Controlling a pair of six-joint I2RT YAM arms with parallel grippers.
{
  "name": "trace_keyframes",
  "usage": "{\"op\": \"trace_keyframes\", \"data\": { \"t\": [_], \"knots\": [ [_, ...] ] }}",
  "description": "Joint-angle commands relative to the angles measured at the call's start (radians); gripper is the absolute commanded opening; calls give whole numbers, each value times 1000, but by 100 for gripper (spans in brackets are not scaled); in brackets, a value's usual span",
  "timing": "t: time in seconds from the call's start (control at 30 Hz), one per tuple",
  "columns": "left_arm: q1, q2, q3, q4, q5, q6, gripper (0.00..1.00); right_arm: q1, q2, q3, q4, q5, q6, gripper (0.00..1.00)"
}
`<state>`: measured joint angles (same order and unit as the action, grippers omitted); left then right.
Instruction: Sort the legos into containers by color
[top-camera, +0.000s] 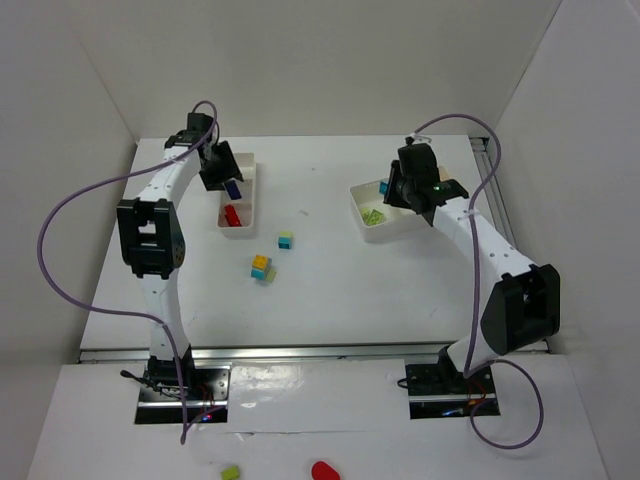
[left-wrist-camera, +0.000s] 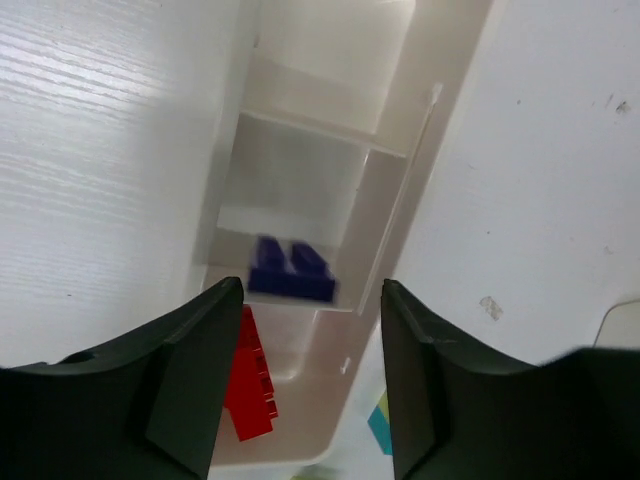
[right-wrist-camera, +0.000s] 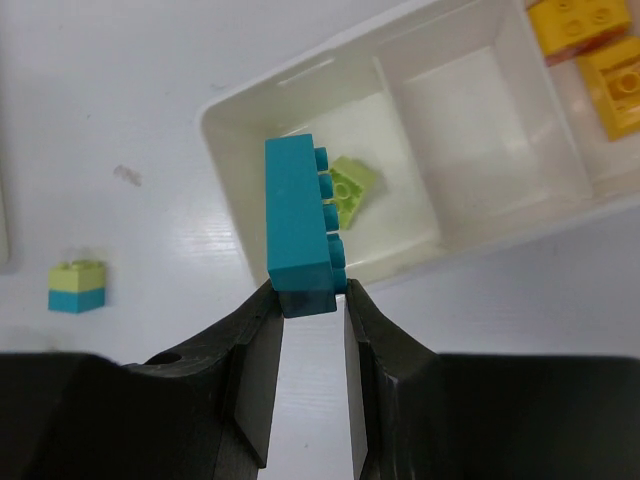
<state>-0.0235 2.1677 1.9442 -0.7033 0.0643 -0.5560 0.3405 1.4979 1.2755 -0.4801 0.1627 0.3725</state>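
The left gripper is hanging open and empty above a blurred blue brick in the ten o'clock tray. The right gripper is pinching a teal brick over the two o'clock tray.

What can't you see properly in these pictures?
- Left wrist view: the blue brick is blurred.
- Left wrist view: the red brick is partly hidden behind a finger of the left tool.
- Right wrist view: the yellow bricks are cut off by the edge.
- Top view: the right arm covers part of the right tray.
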Motion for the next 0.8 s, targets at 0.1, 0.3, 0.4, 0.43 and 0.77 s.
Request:
{"op": "trace_keyframes", "data": {
  "t": [0.1, 0.3, 0.4, 0.43, 0.77],
  "knots": [
    [-3, -9, 45, -2, 3, 5, 84, -60, -18, 25, -22, 47, 37, 25],
    [-3, -106, 65, -36, 67, 25, 85, -110, 30, 36, -22, 47, 37, 26],
    [-50, -199, 21, -36, 78, 59, 85, -135, 70, 48, -22, 57, 46, 26],
    [-65, -241, -14, -36, 78, 59, 85, -149, 80, 48, -22, 57, 46, 26],
    [-334, -295, -169, -108, 28, 126, 85, -213, 234, 131, -12, 29, -1, 28]
  ]
}}
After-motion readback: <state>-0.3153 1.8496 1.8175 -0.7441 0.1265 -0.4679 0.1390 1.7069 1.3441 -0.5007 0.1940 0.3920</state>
